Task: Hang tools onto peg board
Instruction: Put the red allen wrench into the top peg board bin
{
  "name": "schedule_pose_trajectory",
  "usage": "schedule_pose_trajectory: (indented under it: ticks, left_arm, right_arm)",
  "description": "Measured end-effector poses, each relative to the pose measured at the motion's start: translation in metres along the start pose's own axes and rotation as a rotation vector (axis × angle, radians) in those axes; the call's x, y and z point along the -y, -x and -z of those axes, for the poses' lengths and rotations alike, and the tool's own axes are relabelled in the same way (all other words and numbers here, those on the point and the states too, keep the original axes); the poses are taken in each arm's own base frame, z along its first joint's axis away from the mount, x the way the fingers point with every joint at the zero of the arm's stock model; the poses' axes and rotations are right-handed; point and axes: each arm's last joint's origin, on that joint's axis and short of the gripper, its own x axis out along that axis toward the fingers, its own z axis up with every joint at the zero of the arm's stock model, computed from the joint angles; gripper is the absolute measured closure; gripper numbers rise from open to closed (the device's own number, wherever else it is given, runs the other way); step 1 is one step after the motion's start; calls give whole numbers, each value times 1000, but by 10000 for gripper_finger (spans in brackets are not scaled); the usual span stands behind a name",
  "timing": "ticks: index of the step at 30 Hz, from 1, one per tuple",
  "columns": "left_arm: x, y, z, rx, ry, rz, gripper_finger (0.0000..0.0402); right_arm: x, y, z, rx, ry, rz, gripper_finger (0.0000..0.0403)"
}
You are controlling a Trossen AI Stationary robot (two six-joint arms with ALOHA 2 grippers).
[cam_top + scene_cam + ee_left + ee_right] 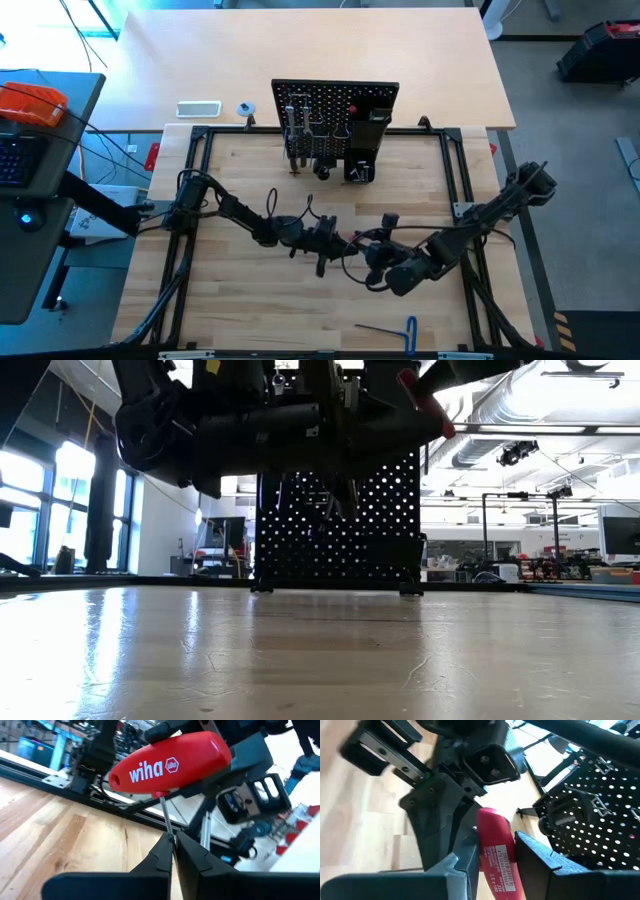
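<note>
Wood of the counter (250, 310) ran bare at the near edge except for a blue-handled hex key (396, 327) lying flat. Farther in, both arms met above mid-counter over one red-handled tool (167, 765): the left jaws (173, 841) were clenched on its thin metal shaft, while the right jaws (495, 855) grasped the red handle between them, the tool raised off the wood. Beyond them the peg board (335, 115) stood upright at the far edge, with tools hanging on its hooks.
</note>
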Motion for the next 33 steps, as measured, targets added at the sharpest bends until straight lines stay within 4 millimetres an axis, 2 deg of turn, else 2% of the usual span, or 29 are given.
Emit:
schedule_pose_trajectory:
  ticks: [6,16,28,33]
  left_arm:
    - [1,0,2,-36,-82,50,401]
    - [2,0,3,-67,-139,114,401]
    - [10,0,6,-81,-227,162,401]
    - [18,1,4,-52,-283,216,401]
  right_arm:
    - [-7,9,-3,36,-30,-34,297]
    - [-11,18,-4,68,-66,-32,205]
    - [-5,49,-11,131,-172,-126,199]
    - [-5,46,-10,91,-222,-245,199]
